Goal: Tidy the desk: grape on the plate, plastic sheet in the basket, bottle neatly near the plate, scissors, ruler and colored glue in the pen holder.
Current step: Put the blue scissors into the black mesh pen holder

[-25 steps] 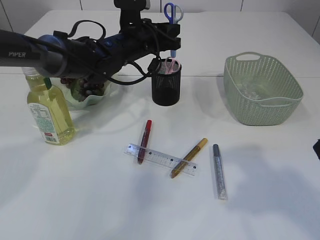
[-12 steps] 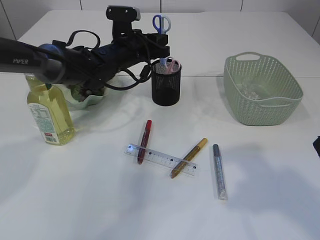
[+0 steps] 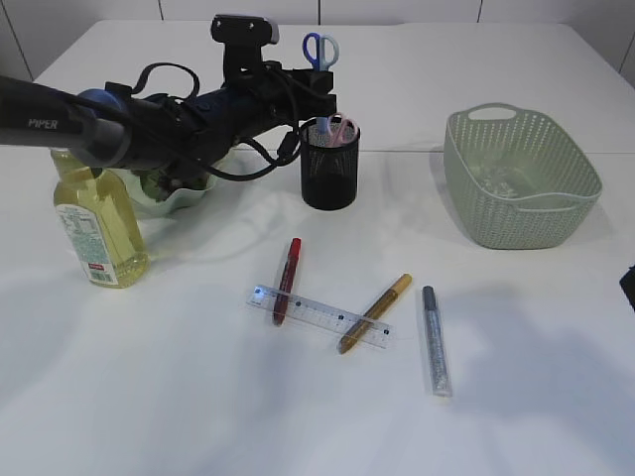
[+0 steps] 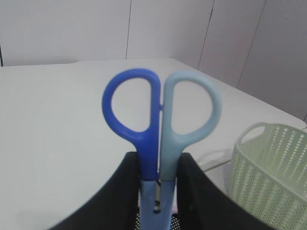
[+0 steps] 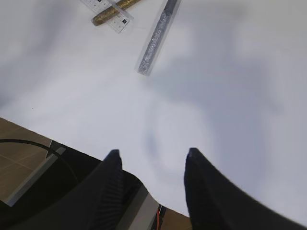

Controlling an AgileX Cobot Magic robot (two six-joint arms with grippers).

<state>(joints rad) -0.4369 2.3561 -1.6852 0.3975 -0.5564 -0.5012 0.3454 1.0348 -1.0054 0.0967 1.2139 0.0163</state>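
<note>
My left gripper (image 3: 323,91) is shut on the scissors (image 3: 319,48), blue and pale blue handles up, blades pointing down over the black mesh pen holder (image 3: 329,174). The left wrist view shows the scissors (image 4: 160,120) clamped between both fingers (image 4: 120,191). On the table lie the clear ruler (image 3: 322,315) and three glue pens: red (image 3: 287,278), gold (image 3: 375,312) and silver (image 3: 436,340). The bottle (image 3: 97,223) stands at the left. Behind it, the grape (image 3: 169,180) sits on the green plate (image 3: 184,198), partly hidden by the arm. The plastic sheet (image 3: 496,178) lies in the basket (image 3: 519,213). My right gripper (image 5: 151,153) is open and empty.
A pink item (image 3: 343,127) stands in the pen holder. The basket (image 4: 273,172) is at the right in the left wrist view. The right gripper hovers at the table's near right edge, with the silver glue pen (image 5: 157,36) and the ruler (image 5: 106,10) ahead of it.
The left gripper has carried the scissors a little left and down towards the pen holder, then held still. The right arm has not moved.
</note>
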